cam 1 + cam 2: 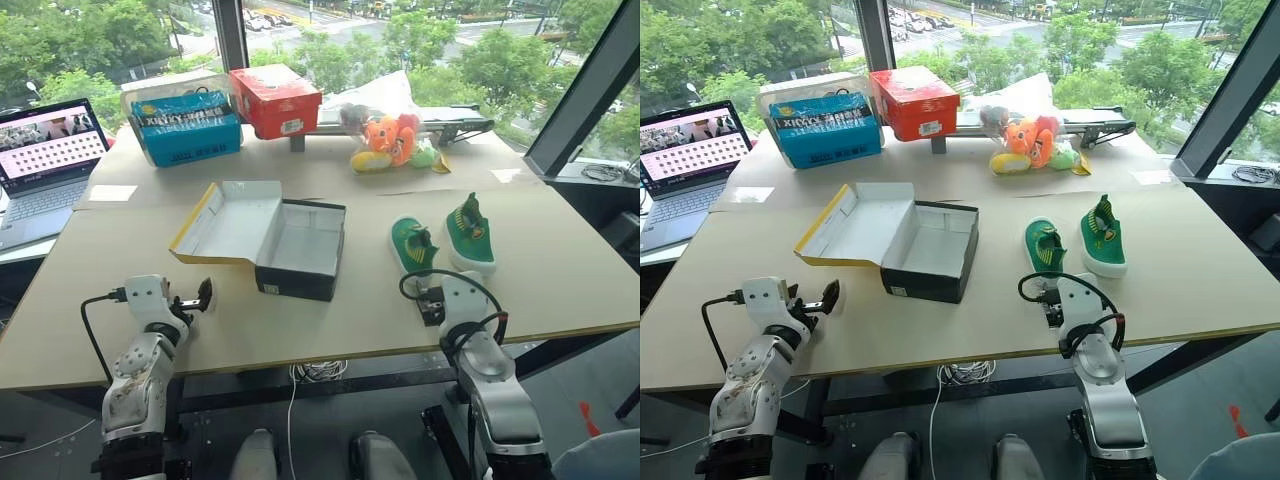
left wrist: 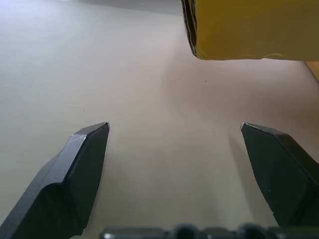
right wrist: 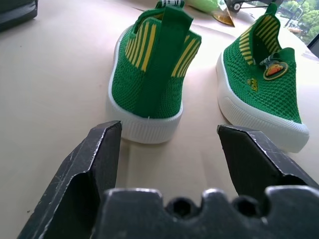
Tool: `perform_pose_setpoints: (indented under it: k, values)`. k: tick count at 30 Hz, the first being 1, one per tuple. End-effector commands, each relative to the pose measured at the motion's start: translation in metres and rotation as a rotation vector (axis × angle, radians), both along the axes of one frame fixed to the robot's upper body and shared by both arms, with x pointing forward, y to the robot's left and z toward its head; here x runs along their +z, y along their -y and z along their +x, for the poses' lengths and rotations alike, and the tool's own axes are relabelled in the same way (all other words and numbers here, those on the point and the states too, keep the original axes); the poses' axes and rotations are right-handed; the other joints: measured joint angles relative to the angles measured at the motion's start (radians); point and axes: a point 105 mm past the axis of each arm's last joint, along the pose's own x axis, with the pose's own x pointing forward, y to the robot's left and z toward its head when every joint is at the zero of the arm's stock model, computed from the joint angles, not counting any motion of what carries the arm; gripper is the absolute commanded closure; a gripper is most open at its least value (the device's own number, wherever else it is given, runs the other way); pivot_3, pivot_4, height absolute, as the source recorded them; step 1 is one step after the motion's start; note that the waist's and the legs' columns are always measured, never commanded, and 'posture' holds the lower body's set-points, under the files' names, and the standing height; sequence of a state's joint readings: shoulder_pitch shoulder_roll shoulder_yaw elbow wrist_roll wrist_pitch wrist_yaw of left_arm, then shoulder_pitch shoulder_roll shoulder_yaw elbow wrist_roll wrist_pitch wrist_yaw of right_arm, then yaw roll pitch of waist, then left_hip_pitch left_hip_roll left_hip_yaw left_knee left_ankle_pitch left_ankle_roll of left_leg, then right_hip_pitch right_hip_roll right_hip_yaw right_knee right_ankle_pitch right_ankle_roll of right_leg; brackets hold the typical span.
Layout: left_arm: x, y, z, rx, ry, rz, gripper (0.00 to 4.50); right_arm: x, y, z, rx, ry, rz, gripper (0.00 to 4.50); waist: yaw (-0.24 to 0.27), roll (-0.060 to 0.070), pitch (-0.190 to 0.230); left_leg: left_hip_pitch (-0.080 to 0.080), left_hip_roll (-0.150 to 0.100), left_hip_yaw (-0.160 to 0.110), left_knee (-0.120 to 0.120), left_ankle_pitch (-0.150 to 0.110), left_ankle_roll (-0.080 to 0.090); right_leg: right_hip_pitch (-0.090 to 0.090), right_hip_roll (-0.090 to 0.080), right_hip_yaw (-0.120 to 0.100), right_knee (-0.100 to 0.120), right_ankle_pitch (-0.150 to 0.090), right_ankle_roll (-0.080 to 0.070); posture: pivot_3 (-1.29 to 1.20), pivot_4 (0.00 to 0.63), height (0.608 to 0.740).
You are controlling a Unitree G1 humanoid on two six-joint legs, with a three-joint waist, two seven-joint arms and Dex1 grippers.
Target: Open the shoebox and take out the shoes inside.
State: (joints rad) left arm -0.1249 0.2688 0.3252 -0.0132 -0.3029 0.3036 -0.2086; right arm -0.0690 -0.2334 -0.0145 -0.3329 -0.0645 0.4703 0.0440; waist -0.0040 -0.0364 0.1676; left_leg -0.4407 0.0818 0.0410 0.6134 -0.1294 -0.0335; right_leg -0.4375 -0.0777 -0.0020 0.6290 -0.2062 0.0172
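We see the shoebox lying open in the middle of the table, its yellow lid folded back flat toward our left, and the two green shoes standing side by side on the tabletop to the right of it, outside the box. Our right gripper sits just behind the heel of the nearer shoe with its fingers spread and holding nothing. Our left gripper hovers low over the bare table near the lid's corner, likewise spread wide and empty.
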Motion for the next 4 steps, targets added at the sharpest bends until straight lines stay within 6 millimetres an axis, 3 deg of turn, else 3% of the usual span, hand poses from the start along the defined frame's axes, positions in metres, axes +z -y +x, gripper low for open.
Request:
perform_pose_setpoints:
  k: [1,4]
  values:
    - [0.0061,0.0079,0.0077,-0.024,0.024,0.012,0.0,0.008,-0.0011,0.0047,0.016,0.04,0.014,0.82,0.002,0.0,0.0,0.0,0.0,0.0,0.0,0.0,0.0,0.0,0.0,0.0,0.0,0.0,0.0,0.0,0.15,0.732]
    - [0.0089,0.0068,0.0088,-0.022,0.035,0.012,0.0,0.0041,-0.0004,0.0048,0.013,0.027,0.015,0.82,0.003,0.0,0.0,0.0,0.0,0.0,0.0,0.0,0.0,0.0,0.0,0.0,0.0,0.0,0.0,0.0,0.15,0.732]
